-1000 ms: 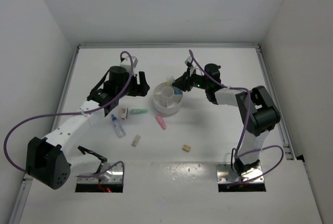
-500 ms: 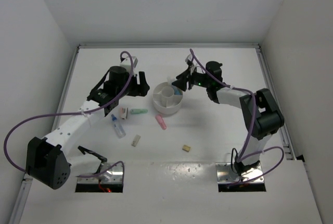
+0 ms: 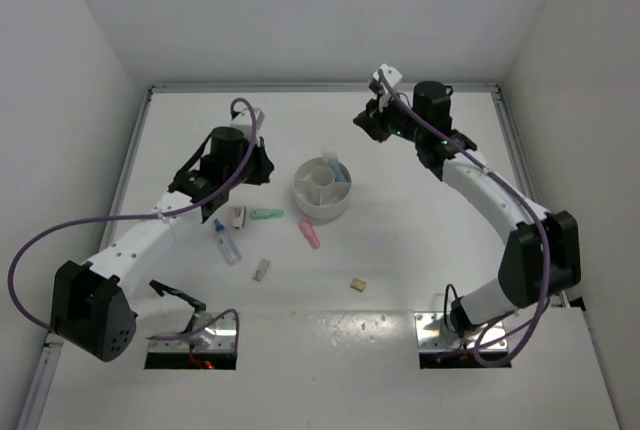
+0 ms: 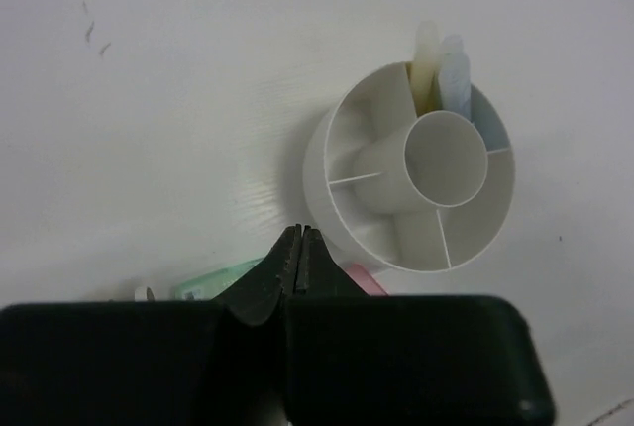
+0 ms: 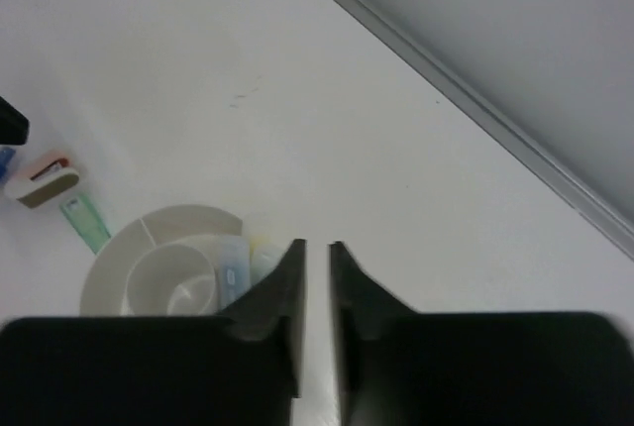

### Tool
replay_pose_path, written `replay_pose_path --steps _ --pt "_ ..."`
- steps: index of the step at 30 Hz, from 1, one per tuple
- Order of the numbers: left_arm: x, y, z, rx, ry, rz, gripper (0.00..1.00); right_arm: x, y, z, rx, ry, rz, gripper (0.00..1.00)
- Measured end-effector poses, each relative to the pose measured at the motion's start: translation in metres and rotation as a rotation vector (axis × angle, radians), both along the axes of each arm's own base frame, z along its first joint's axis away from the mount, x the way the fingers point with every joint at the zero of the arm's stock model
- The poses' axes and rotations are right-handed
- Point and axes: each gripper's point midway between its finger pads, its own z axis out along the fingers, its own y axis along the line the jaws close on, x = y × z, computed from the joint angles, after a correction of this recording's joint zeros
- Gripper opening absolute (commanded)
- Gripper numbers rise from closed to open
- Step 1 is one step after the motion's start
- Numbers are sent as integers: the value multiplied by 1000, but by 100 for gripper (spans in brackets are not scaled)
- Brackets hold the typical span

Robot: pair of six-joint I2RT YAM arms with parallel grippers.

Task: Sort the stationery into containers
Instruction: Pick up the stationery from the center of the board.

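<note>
White glossy plastic forms the round bowl, with thin walls fanning from a centre cup; a pale yellow stick and a blue stick stand side by side inside. It sits mid-tabletop, with a matte green stick and a pink stick lying near. The left hand is clenched and empty; the right hand is barely parted, holding nothing.

The divided bowl holds two sticks in its far compartment, while on the counter a tube lies to its left and two blocks lie before it.
</note>
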Motion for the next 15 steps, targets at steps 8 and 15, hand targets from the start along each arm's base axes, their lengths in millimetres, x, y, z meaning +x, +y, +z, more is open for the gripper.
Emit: replay_pose_path --steps 8,15 --pt "8 16 -45 9 155 197 76 -58 -19 -11 -220 160 100 78" --pt "7 40 -76 66 333 364 52 -112 -33 -45 -279 273 165 8"
